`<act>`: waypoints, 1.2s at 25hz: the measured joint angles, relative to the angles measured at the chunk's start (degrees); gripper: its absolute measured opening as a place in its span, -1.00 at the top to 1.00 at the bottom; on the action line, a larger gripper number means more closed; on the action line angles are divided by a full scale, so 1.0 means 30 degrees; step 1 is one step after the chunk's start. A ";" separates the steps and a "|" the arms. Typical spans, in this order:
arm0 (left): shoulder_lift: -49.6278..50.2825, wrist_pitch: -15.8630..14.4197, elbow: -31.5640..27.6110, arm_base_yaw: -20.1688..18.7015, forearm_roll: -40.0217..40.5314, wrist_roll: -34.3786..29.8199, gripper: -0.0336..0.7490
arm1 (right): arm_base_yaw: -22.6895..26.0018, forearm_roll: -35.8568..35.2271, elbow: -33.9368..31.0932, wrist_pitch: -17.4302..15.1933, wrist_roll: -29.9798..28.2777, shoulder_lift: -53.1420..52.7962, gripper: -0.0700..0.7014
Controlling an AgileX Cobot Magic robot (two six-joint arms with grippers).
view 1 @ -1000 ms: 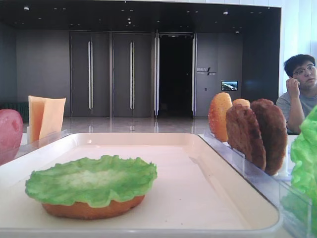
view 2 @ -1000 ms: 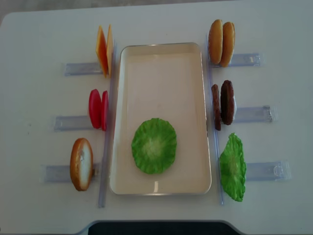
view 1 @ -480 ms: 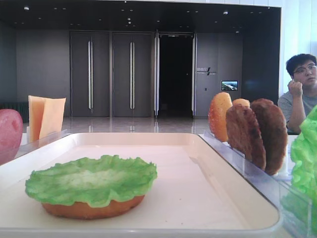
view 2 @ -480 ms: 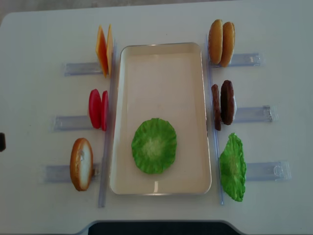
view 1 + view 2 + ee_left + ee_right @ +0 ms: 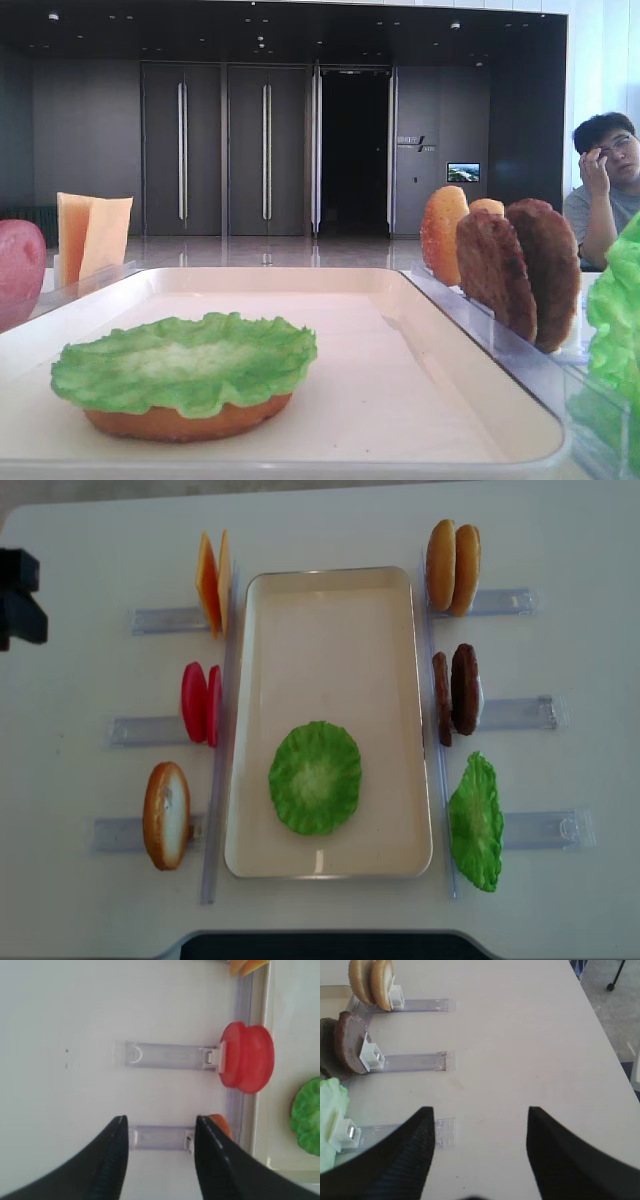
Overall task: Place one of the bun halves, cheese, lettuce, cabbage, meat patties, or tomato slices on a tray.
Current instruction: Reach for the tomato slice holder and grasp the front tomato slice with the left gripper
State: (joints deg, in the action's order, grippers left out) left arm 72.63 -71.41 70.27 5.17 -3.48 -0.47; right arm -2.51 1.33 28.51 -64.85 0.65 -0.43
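On the cream tray a green lettuce leaf lies on a bun half. Left of the tray stand cheese slices, tomato slices and a bun half. To its right stand two bun halves, meat patties and another lettuce leaf. My left gripper hangs open and empty at the table's far left; in its wrist view the tomato slices lie ahead. My right gripper is open over bare table, right of the patties. Cabbage is out of view.
Clear plastic racks hold the pieces on both sides of the tray. The table's right edge drops to the floor. A man sits behind the table at the right.
My left gripper has come into the overhead view and moved along the left edge toward the far end. The food has not moved.
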 joint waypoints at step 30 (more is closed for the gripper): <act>0.5587 0.0132 0.3231 -0.4839 0.0788 0.3564 0.05 | 0.0000 0.0000 0.0000 0.0000 0.0000 0.0000 -0.27</act>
State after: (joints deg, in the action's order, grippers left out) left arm 89.39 -71.02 79.96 -9.35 -1.12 10.22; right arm -2.51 1.33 28.51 -64.85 0.65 -0.43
